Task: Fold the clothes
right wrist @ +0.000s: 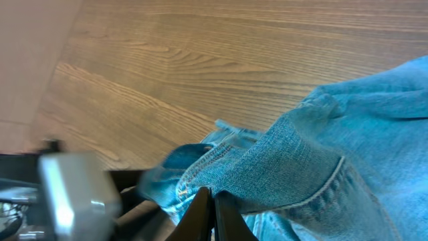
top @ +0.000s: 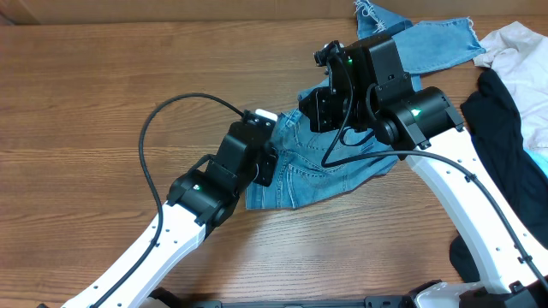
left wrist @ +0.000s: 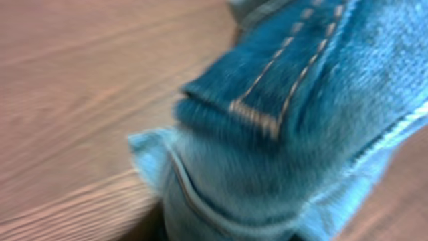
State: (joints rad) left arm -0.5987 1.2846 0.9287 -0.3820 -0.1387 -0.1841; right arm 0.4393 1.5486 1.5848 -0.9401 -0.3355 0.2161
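Observation:
The light blue jeans (top: 300, 184) lie bunched in the middle of the wooden table, with one leg and its frayed hem (top: 432, 47) reaching toward the far right. My left gripper (top: 267, 162) is at the jeans' left edge. In the left wrist view, stitched denim (left wrist: 301, 100) fills about half the frame and hides the fingers, and it looks held up off the table. My right gripper (top: 318, 107) is over the jeans' upper part. In the right wrist view its fingers (right wrist: 212, 199) are pressed together on a fold of the denim (right wrist: 321, 167).
A black garment (top: 501, 111) and an off-white cloth (top: 522, 51) lie at the right edge of the table. The left arm's blurred wrist (right wrist: 67, 194) shows close to the right fingers. Bare wood (top: 103, 77) spreads to the left.

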